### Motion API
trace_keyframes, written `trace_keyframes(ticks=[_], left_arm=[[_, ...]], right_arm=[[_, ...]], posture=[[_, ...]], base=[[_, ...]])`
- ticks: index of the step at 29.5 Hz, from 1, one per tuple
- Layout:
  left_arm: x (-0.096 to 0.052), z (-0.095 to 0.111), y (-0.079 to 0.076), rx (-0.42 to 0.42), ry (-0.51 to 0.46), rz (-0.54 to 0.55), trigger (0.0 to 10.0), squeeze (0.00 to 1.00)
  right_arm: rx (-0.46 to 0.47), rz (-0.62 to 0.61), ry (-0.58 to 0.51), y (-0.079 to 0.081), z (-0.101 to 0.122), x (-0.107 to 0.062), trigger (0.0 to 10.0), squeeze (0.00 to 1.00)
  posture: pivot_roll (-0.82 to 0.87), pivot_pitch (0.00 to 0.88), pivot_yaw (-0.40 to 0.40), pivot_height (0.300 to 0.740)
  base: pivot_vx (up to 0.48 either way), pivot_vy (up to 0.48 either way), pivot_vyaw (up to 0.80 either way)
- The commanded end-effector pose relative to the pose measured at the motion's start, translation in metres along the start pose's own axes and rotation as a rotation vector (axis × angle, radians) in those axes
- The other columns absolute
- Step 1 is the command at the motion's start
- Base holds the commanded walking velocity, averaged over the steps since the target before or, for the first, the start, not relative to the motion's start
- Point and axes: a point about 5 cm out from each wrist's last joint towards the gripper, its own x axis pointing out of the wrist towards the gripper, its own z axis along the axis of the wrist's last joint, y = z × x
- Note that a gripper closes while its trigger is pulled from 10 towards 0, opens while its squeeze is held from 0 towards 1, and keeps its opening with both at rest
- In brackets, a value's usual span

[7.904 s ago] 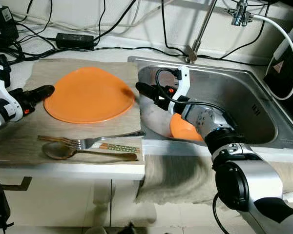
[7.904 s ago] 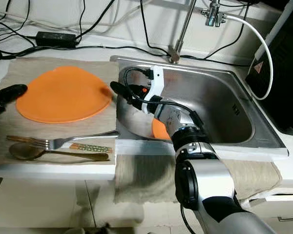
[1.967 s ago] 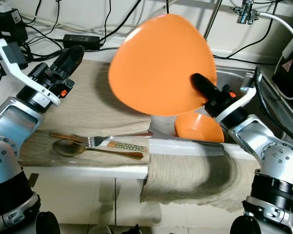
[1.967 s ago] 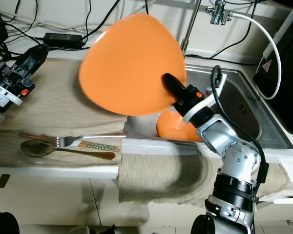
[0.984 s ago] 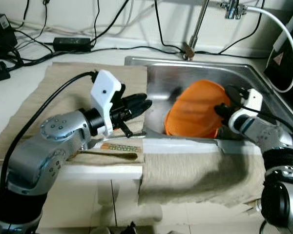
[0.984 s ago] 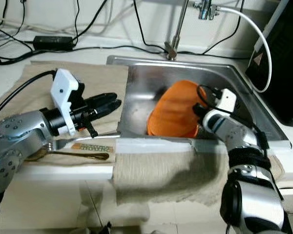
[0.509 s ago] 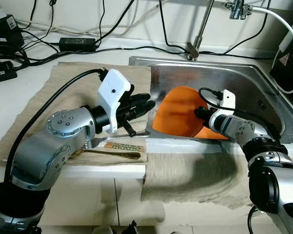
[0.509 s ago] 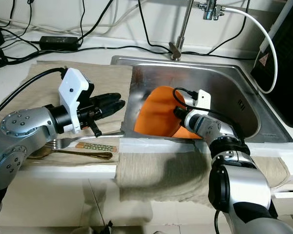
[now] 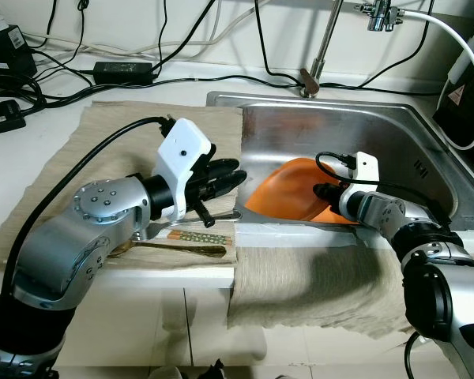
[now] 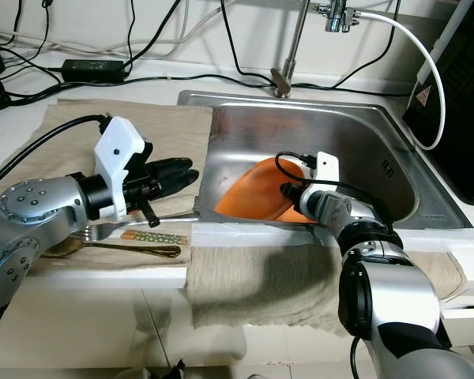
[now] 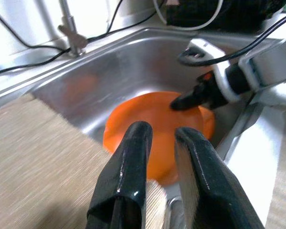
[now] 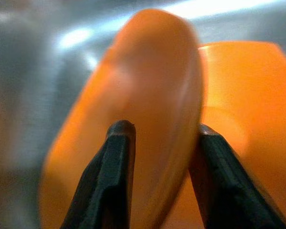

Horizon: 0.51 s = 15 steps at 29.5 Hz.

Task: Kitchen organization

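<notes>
One orange plate [image 9: 288, 189] — tilted in the sink [image 9: 395, 142], over an orange bowl [image 12: 238, 109], rim loose between the open fingers of my R gripper [image 12: 159, 143]. L gripper [image 11: 159, 138] — fingers slightly apart, empty, above mat [image 9: 110, 126] edge.

Plate [image 9: 288, 189] in sink [image 9: 411, 142]

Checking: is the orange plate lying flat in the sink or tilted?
Tilted. The orange plate leans in the sink, propped on the bowl, its rim between the right gripper fingers.
</notes>
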Motion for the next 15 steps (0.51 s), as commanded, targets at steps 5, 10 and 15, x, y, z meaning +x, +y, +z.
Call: trace_keyframes(ticks=[5,10,15], left_arm=[[-0.011,-0.001,0.01,0.012,0.025,0.045,10.0,0.0],[-0.02,-0.006,0.019,0.019,0.051,0.086,10.0,0.0],[-0.037,-0.008,0.037,0.015,0.056,0.208,10.0,0.0]], right_arm=[[-0.095,-0.114,-0.038,-0.022,0.021,-0.012,10.0,0.0],[-0.22,-0.194,-0.021,-0.038,0.025,-0.02,10.0,0.0],[-0.249,-0.113,-0.207,-0.029,0.054,-0.026,10.0,0.0]], posture=[[-0.02,0.0,-0.075,0.74],[-0.02,0.0,-0.079,0.74],[-0.01,0.0,-0.093,0.74]], base=[[0.0,0.0,0.0],[0.0,0.0,0.0],[0.0,0.0,0.0]])
